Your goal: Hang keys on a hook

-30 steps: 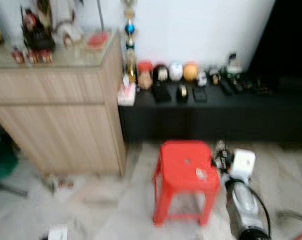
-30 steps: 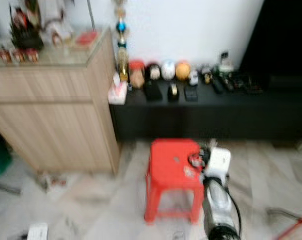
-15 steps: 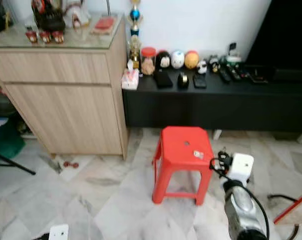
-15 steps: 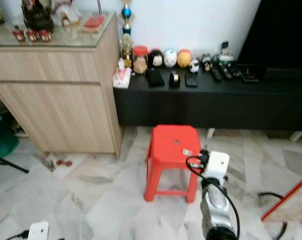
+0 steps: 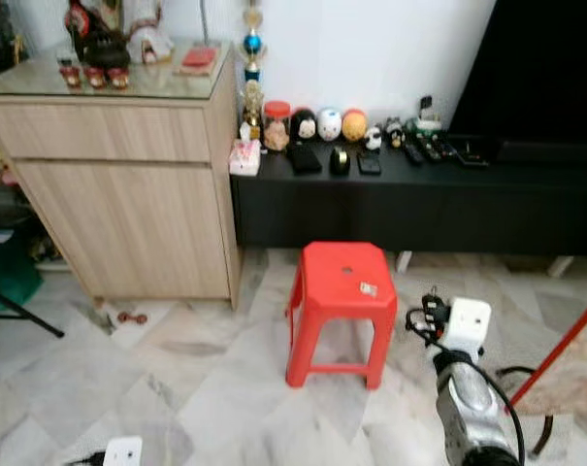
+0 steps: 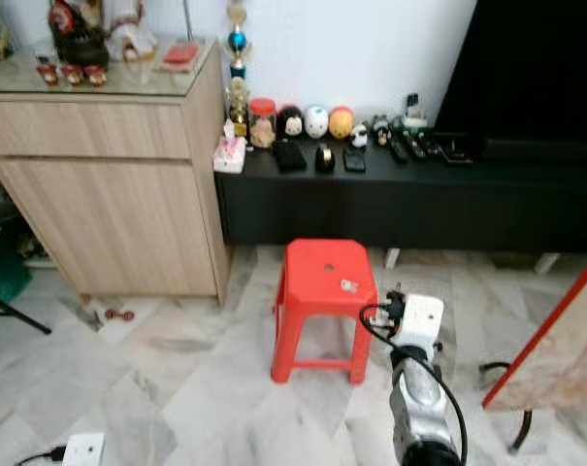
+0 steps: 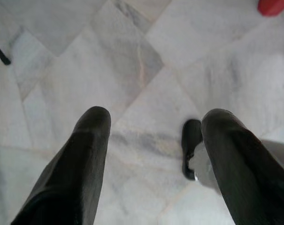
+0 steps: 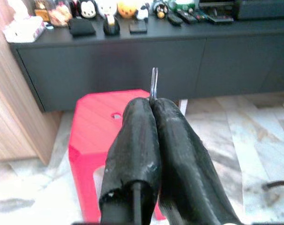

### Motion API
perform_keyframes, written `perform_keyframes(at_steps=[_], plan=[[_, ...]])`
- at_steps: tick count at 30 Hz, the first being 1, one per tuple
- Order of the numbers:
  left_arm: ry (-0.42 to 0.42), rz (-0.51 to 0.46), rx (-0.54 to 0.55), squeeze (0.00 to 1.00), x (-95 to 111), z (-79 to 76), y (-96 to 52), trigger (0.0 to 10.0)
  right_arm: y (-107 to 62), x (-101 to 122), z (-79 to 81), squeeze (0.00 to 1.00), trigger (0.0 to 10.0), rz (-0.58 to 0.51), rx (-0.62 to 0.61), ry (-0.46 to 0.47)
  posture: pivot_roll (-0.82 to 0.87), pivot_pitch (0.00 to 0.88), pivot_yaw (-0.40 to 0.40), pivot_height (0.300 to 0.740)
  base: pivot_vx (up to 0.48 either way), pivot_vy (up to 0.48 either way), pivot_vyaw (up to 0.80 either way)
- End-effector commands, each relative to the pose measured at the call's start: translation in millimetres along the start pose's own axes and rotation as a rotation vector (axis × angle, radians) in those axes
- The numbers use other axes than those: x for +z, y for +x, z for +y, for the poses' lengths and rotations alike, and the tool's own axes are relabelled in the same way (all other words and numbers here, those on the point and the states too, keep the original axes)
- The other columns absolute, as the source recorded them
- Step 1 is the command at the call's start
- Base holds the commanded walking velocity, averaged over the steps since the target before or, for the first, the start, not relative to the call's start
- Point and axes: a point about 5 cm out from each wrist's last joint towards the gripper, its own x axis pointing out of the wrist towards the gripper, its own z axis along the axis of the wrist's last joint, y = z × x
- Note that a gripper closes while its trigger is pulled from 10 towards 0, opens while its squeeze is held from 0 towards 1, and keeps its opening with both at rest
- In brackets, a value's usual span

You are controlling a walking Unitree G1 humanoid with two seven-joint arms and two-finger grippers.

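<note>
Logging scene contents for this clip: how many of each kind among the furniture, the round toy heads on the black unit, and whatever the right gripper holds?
Red stool: 1
Wooden cabinet: 1
Black low unit: 1
Round toy heads, black, white, orange: 3
Key pinched in the right gripper: 1
Total: 7

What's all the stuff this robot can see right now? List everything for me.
stool: one, red, on the marble floor before the black bench
wooden cabinet: one, light wood, glass-topped, left of the bench, figurines on top
black bench: one, along the white wall, carrying round figurines, a jar, remotes
tissue pack: one, pink and white, bench's left end
trophy: one, gold and blue, by the cabinet
key: one, thin metal, sticking up from the right gripper
right gripper: jaws shut on the key, raised near the stool
left gripper: jaws open, above the floor
</note>
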Motion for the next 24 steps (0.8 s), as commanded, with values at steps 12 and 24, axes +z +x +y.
perform_keyframes(at_steps=[12,24], plan=[[0.027,0.014,-0.015,0.0,-5.0,-5.1,-1.2,10.0,1.2,3.1,-4.4,0.0,10.0,-0.003,-0.009,-0.013,0.15,0.0,-0.065,0.74,0.0,-0.47,0.0],[0.032,0.005,-0.022,0.0,-1.5,-6.7,-0.1,10.0,2.9,5.2,-2.9,0.0,10.0,-0.009,-0.007,-0.011,0.15,0.0,-0.061,0.74,0.0,-0.468,0.0]])
